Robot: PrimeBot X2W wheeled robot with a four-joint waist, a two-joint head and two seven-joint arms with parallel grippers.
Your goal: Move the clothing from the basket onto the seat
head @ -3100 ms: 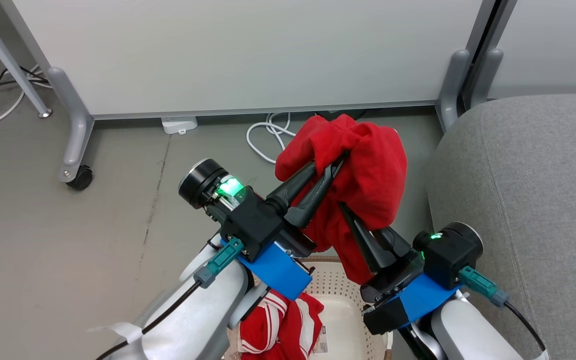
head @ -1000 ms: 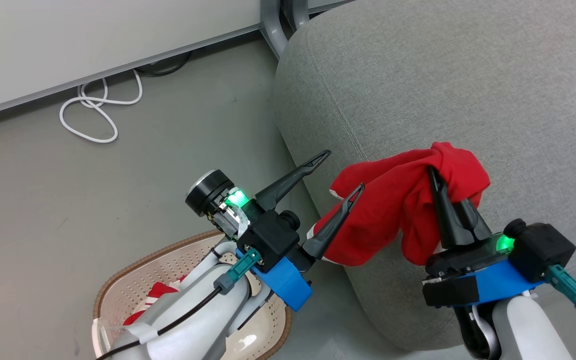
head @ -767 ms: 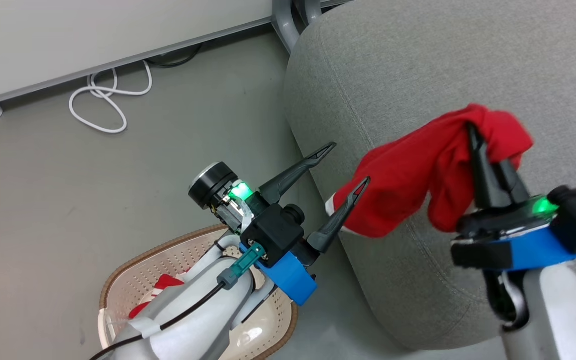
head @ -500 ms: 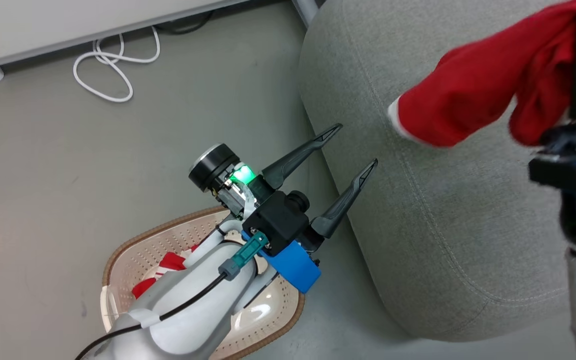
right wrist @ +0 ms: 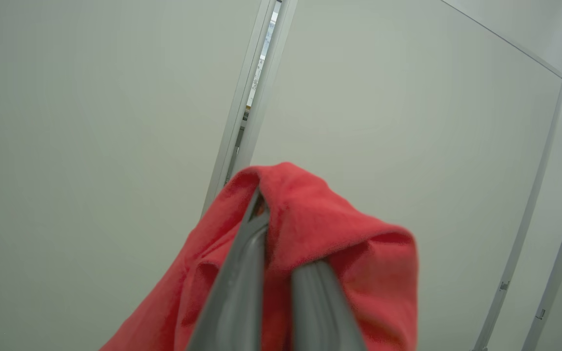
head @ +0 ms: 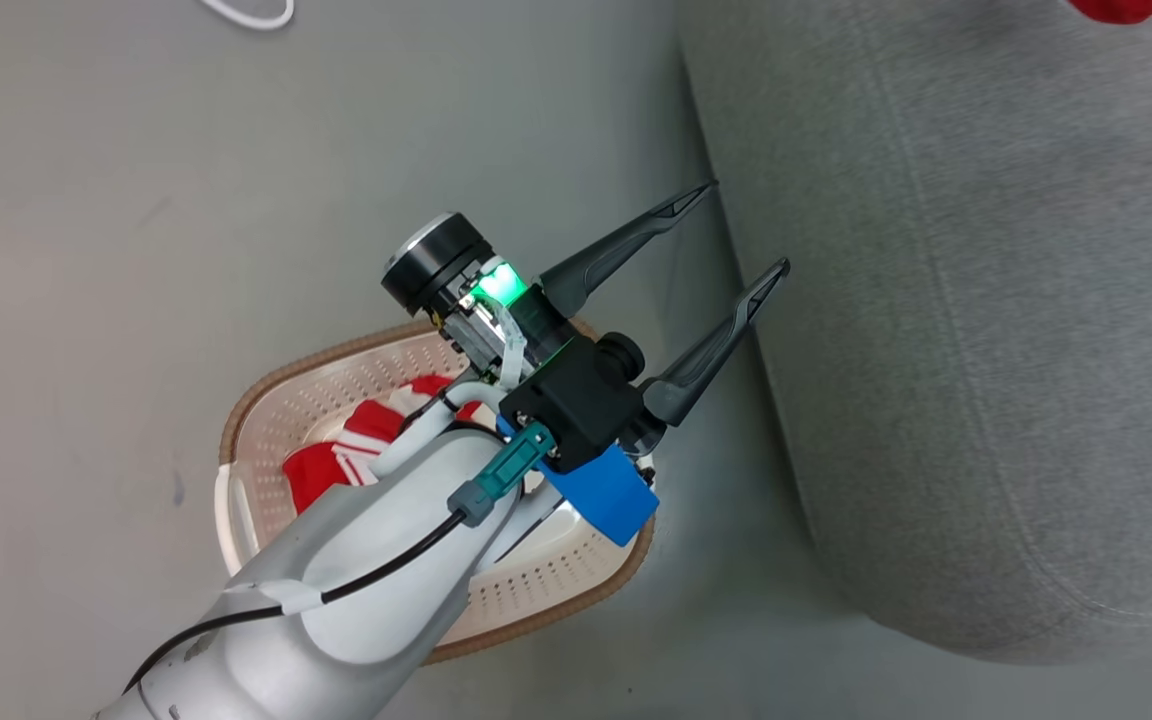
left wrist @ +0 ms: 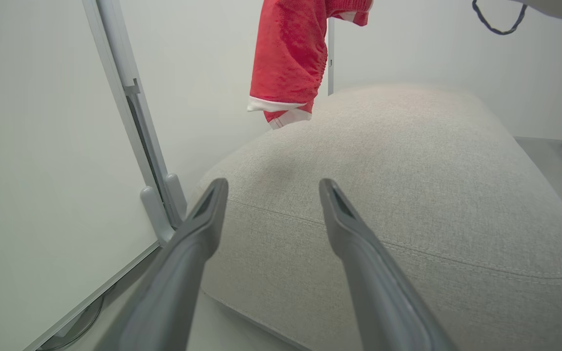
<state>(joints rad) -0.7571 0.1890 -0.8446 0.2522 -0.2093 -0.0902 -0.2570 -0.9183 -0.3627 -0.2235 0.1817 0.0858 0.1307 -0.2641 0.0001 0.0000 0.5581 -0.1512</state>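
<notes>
In the left wrist view the plain red garment (left wrist: 288, 53) with a white edge hangs above the light-grey seat (left wrist: 408, 170). My right gripper (right wrist: 276, 243) is shut on this garment (right wrist: 339, 243), whose cloth folds over the fingertips. A sliver of the garment (head: 1126, 8) shows at the head view's top right. My left gripper (head: 751, 223) is open and holds nothing, just off the seat's (head: 986, 300) left edge. Its fingers (left wrist: 198, 234) point at the cushion. The cream basket (head: 236, 440) sits on the floor under my left forearm, with the striped red garment (head: 366, 440) inside.
A white partition wall with a grey foot (left wrist: 156, 204) stands left of the seat. A white cable (head: 256, 12) lies on the grey floor at the top edge. A dark cable loop (left wrist: 498, 22) hangs at the upper right.
The head camera has swung, shifting the picture. My right gripper has carried the plain red garment up and away over the seat, almost out of the head view. The left gripper stays open.
</notes>
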